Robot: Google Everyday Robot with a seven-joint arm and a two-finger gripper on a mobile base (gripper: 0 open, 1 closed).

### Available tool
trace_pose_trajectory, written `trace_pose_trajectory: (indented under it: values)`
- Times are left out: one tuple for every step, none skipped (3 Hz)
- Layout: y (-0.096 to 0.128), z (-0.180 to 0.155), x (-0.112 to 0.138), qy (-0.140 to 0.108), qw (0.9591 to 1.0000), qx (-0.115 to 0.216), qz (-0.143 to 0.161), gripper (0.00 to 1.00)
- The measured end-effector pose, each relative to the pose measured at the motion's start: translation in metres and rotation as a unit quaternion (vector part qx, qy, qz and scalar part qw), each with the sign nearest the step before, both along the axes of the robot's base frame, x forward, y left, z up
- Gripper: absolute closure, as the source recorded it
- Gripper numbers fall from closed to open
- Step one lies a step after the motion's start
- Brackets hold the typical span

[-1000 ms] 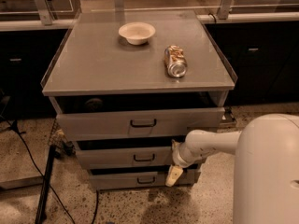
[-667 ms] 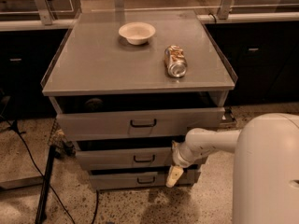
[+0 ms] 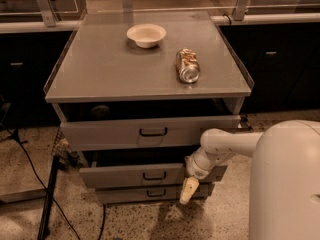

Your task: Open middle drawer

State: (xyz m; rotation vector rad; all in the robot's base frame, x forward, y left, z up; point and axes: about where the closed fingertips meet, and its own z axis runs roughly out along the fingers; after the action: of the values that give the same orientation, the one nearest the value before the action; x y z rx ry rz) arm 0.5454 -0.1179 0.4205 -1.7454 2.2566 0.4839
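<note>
Middle drawer (image 3: 125, 176) sits below the desk's (image 3: 100, 79) front edge, seemingly partway out, with the hand (image 3: 186, 191) hanging downward by its right end, perhaps to hook the panel's side; the hand's fingers are wide apart.

light: dim, warm, overhead | sheen: cabinet top (image 3: 110, 69) | shadow: floor (image 3: 170, 223) beneath gripper (image 3: 186, 191), before middle drawer (image 3: 125, 176)
</note>
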Motion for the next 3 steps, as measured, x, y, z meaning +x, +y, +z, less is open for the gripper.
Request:
trace_pose_trajectory:
  values:
    - [-0.002, 0.005, -0.017, 0.043, 0.9991, 0.008, 0.000, 0.00]
    - [-0.006, 0.002, -0.038, 0.091, 0.9956, 0.021, -0.003, 0.00]
    - [-0.006, 0.007, -0.038, 0.091, 0.9956, 0.021, -0.003, 0.00]
